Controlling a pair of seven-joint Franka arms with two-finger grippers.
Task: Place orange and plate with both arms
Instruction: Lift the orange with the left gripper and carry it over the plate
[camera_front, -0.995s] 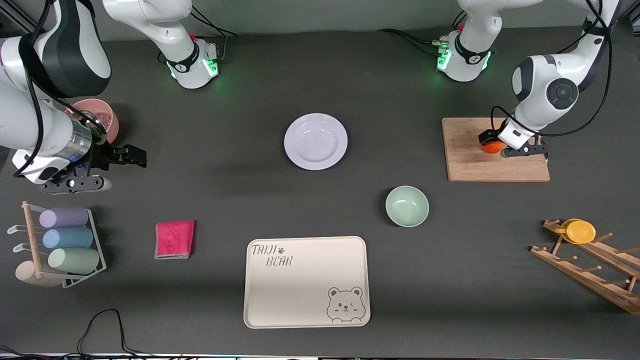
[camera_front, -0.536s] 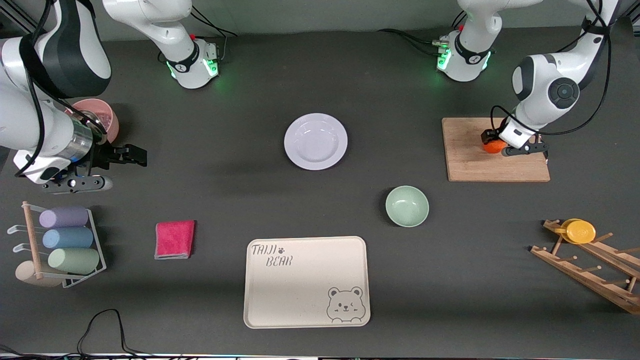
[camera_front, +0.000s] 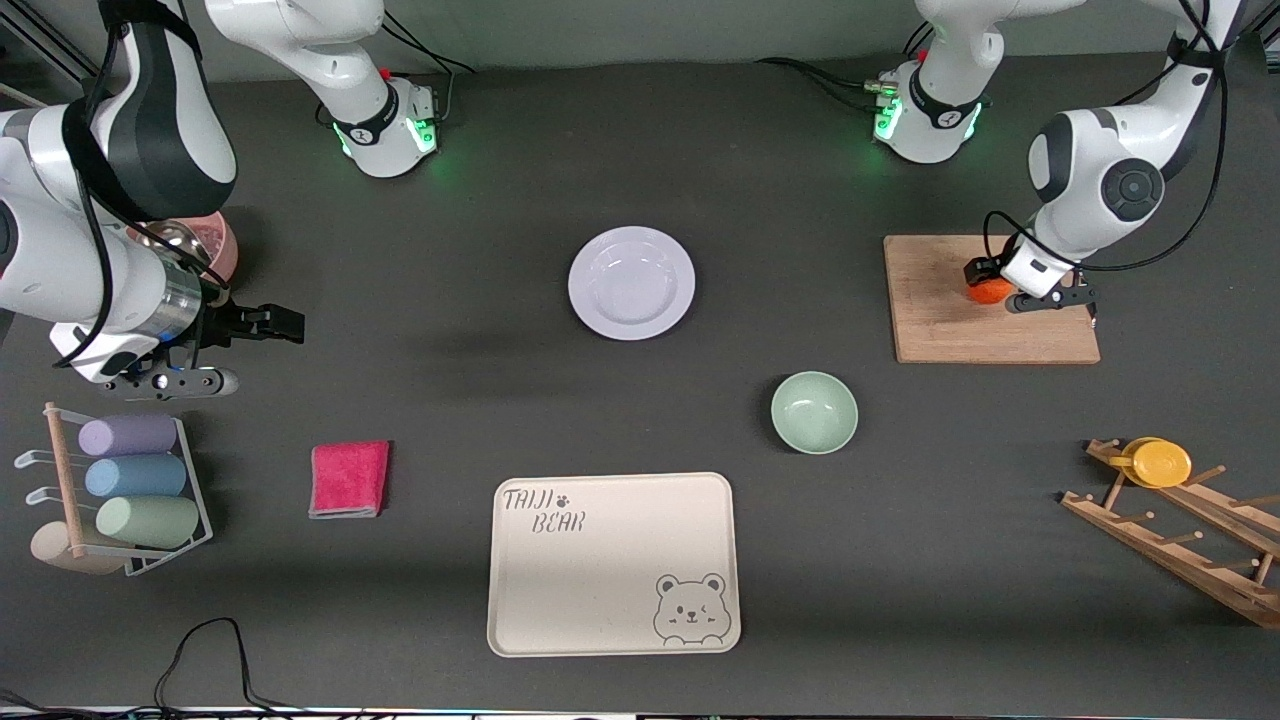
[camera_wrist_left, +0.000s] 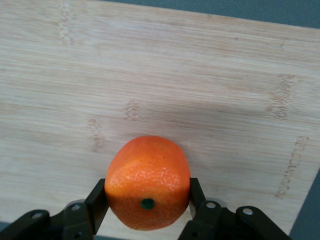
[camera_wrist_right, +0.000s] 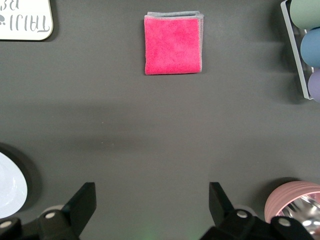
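Dark grey surface (camera_front: 480, 400) is carrying every item, with both arm bases standing along its upper edge in the front view.

Left gripper (camera_front: 1000, 290) is sitting low over a wooden board (camera_front: 940, 320) at the left arm's end of the surface, its fingers (camera_wrist_left: 97, 200) pinching the orange (camera_wrist_left: 148, 182) from both sides. The stem dot is facing the wrist camera. The orange (camera_front: 988, 291) is lying right at the board; whether it is touching the wood cannot be told.

Right gripper (camera_front: 270, 320) is hovering over bare surface at the right arm's end, its fingers (camera_wrist_right: 82, 202) spread wide and holding nothing. A pink cup (camera_front: 205, 240) is sitting close beside it, partly covered by the wrist. A folded pink cloth (camera_front: 348, 479) is lying near this gripper, nearer the front camera, with a rack of pastel cups (camera_front: 130, 480) just toward the surface's end from the cloth.

Between the two grippers, the plate (camera_front: 631, 283) is resting flat on the surface, well apart from both; its rim is just showing in the right wrist view (camera_wrist_right: 10, 185). A green bowl (camera_front: 814, 412) is sitting between the plate and the left gripper, nearer the front camera. A beige bear tray (camera_front: 612, 563) is lying nearest the camera. A wooden peg rack (camera_front: 1180, 530) with a yellow mug (camera_front: 1160, 463) is standing nearer the camera than the board.
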